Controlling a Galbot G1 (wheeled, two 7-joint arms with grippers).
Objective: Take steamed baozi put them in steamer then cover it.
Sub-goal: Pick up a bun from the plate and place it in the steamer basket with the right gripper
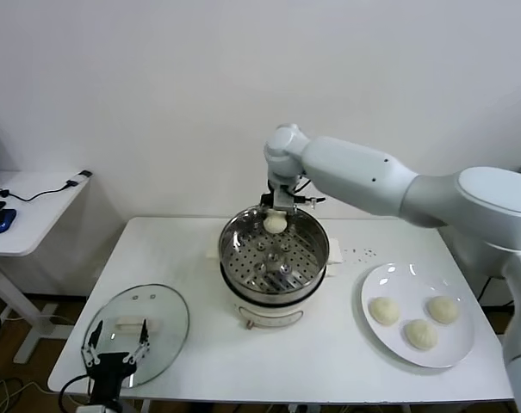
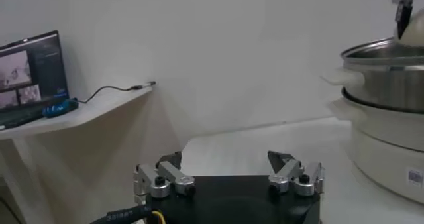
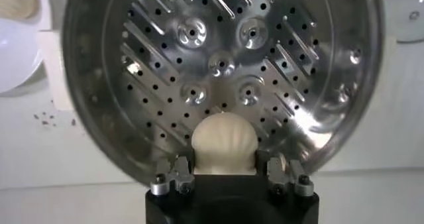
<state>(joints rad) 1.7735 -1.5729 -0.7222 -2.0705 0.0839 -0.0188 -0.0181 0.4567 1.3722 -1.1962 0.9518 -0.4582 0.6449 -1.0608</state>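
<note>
The right gripper (image 1: 276, 215) hangs over the far rim of the steamer (image 1: 316, 258), its fingers closed on one bun (image 3: 224, 142) – held at rim height, well above the perforated floor, likely so it can be set down at the back and leave room in front for the others. Three more buns (image 1: 422, 333) wait on the white plate (image 1: 372, 328) at the robot's right, well apart from the steamer. The glass lid (image 1: 170, 327) lies flat on the table (image 1: 346, 370) at the left, handle up, out of the way until the basket is filled. The left gripper (image 1: 114, 348) sits at the table's near edge over the lid's rim, fingers spread wide and empty – probably parked there for the covering step.

The bun does not yet touch the steamer floor; the right fingers show on both sides of the bun in the wrist view
</note>
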